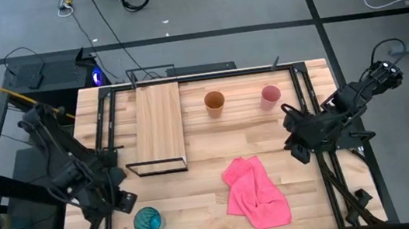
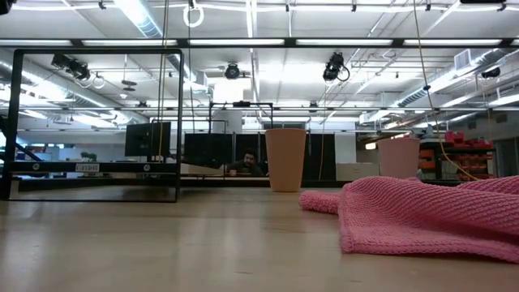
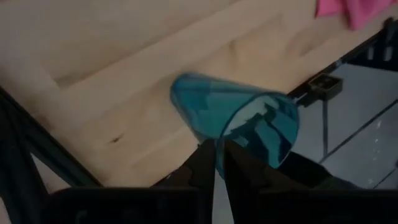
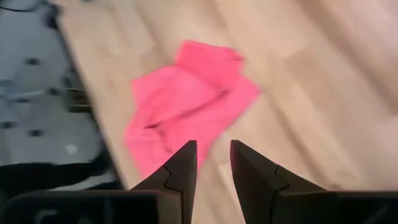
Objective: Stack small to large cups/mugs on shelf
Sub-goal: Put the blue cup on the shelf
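Observation:
A tall translucent teal cup (image 1: 146,222) stands mouth up near the table's front left corner; it also shows in the left wrist view (image 3: 233,121). My left gripper (image 1: 131,205) is above the table short of it, nearly shut and empty. The orange cup (image 1: 214,102) and the small pink cup (image 1: 270,96) stand upright on their bases at the far middle of the table. The light-wood shelf (image 1: 160,128) with its black wire frame stands on the table at the far left. My right gripper (image 1: 296,150) is open and empty at the table's right side, pointing toward the pink cloth (image 4: 186,102). My left gripper points toward the teal cup, its fingers still short of the rim (image 3: 217,144). It comes at the cup slanting down from the table's left. The cup stays upright; its base is hidden by its own mouth.
A crumpled pink cloth (image 1: 255,192) lies on the table at the near middle right. Black frame rails (image 1: 104,127) run along both sides of the table. Bare tabletop lies between the shelf and the cloth.

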Tool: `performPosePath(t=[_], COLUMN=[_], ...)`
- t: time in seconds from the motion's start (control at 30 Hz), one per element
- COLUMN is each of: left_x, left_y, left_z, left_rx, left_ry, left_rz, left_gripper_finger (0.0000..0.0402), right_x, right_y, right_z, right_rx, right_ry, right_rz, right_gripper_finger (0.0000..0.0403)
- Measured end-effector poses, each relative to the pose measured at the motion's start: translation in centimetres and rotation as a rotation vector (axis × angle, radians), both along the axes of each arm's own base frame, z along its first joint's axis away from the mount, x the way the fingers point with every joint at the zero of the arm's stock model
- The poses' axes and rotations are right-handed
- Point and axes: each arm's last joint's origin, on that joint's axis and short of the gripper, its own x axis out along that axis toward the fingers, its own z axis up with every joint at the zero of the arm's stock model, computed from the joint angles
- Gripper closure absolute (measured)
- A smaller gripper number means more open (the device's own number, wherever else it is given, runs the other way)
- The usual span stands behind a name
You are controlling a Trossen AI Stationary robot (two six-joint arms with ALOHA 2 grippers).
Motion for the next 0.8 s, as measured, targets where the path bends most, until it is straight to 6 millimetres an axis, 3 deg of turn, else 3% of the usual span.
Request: performPosePath(t=[0.33, 0.8], left_x=[1.7, 2.9], left_y=[-2.3, -2.9], left_z=[-1.2, -3.0], left_rx=[-0.041, 0.060], left_ry=[0.009, 0.086], left_rz=[-0.011, -0.023], left_gripper_finger=[0.0323, 0.0299], right_x=[-0.1, 0.0], right_y=[-0.4, -0.4], right_z=[0.0, 0.0], right_rx=[-0.101, -0.107], right_ry=[-0.023, -0.034], right_rz=[-0.013, -0.023], right_gripper_finger=[0.0298, 0.0298])
